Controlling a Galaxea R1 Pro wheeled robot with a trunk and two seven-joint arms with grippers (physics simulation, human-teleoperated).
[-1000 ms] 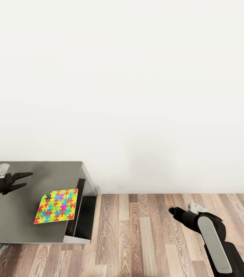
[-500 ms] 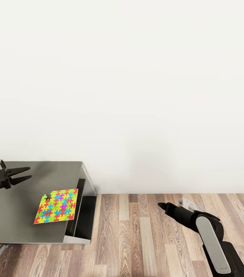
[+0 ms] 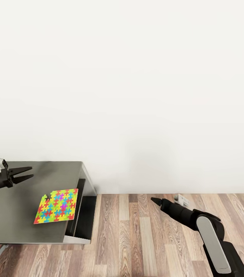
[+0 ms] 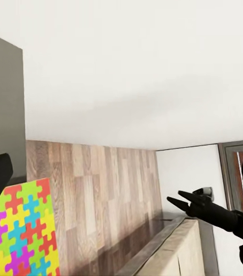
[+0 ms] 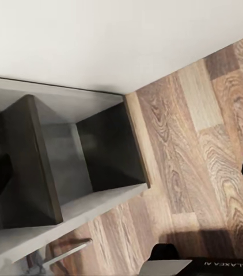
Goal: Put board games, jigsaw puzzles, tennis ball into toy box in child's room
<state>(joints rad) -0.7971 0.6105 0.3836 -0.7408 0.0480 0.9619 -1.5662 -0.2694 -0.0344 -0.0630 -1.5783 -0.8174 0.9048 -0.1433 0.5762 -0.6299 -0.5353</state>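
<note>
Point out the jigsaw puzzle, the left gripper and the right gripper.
jigsaw puzzle (image 3: 57, 206), head view, centre of its patterned face.
left gripper (image 3: 30, 172), head view, between fingertips.
right gripper (image 3: 153, 199), head view, at its tip.

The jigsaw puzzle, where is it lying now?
In the head view the jigsaw puzzle lies flat on the dark desk at lower left, near its right edge, below the open left gripper.

The right arm (image 5: 173, 267) bears "GALAXEA" lettering (upside down, partly cut off)
</note>
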